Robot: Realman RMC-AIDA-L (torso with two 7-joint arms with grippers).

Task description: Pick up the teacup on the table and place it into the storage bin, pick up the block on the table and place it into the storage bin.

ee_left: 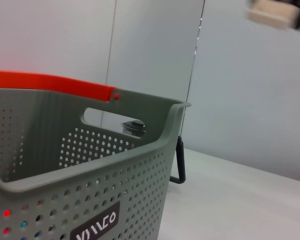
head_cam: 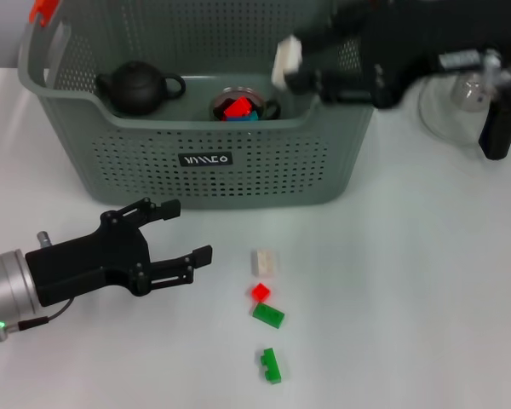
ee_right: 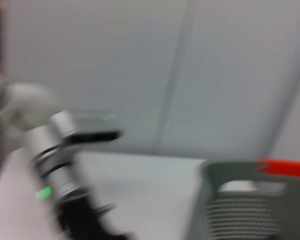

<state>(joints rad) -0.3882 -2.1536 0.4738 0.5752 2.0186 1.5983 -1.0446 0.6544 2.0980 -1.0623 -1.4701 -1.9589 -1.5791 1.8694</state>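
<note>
Cream plastic block (head_cam: 286, 61) pinched in right gripper (head_cam: 291, 66) high in front of grey-green perforated storage bin (head_cam: 238, 170), glass teacup (head_cam: 238, 106) with bricks already inside bin beside black teapot (head_cam: 139, 87), left gripper (head_cam: 183, 232) spread open, empty, above table (head_cam: 409, 298).

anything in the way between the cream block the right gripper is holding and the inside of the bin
Nothing visible. The right gripper holds the cream block high in front of the storage bin, not yet over its open top; the teapot and teacup sit farther left.
</note>
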